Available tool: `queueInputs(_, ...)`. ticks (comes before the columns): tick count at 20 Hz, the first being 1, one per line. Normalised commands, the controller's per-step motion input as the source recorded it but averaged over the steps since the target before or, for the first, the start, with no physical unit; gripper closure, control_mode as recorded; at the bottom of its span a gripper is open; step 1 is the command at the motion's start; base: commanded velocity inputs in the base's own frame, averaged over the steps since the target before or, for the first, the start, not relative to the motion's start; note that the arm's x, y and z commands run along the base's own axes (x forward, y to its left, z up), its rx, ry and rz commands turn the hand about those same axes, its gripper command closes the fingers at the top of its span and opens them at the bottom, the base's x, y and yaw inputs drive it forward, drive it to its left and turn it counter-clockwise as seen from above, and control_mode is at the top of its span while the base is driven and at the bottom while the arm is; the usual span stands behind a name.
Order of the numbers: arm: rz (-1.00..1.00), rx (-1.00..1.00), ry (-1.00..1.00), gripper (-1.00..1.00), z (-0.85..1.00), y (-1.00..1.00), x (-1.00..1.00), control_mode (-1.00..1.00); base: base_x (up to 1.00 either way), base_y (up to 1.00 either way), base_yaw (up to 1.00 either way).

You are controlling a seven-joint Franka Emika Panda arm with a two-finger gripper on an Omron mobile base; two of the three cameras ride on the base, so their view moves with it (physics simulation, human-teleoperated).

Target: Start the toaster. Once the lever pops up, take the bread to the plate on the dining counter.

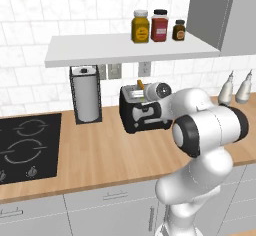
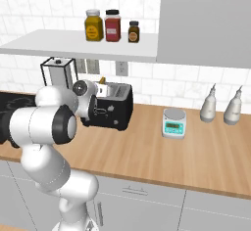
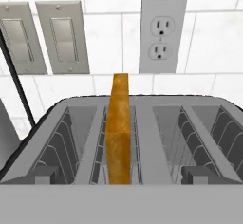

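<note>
The black toaster point(image 1: 142, 117) point(image 2: 110, 110) stands on the wood counter against the tiled wall. The bread point(image 3: 118, 133) stands edge-on in the second slot from the left in the toaster's pale top point(image 3: 144, 137), its golden crust poking above it point(image 1: 140, 84) point(image 2: 103, 80). My gripper point(image 3: 121, 173) hovers just over the toaster's front edge and looks down into the slots. Its fingertips point(image 3: 45, 173) are spread wide apart, open, with nothing gripped. In the base views the hand point(image 1: 150, 94) point(image 2: 98, 90) sits at the toaster's top. The plate and the dining counter are out of view.
A black-framed paper-towel holder point(image 1: 86, 95) stands left of the toaster and a black cooktop point(image 1: 27, 145) lies further left. The shelf point(image 1: 130, 50) with three jars hangs above. A small scale point(image 2: 174, 122) and two bottles point(image 2: 208, 105) stand to the right. An outlet point(image 3: 163, 35) is behind the toaster.
</note>
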Motion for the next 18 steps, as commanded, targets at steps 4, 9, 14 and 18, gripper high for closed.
queueInputs(4, 0.0, 0.0, 0.0, -1.0, 0.0, 0.0, 0.09, -1.0, 0.0, 0.0, 0.0)
queueInputs(9, 0.0, 0.0, 0.0, -1.0, 0.0, 0.0, 0.13, -1.0, 0.0, 0.0, 0.0)
queueInputs(14, 0.0, 0.0, 0.0, -1.0, 0.0, 0.0, 0.11, -1.0, 0.0, 0.0, 0.0)
queueInputs(18, 0.0, 0.0, 0.0, -1.0, 0.0, 0.0, 0.02, -1.0, 0.0, 0.0, 0.0)
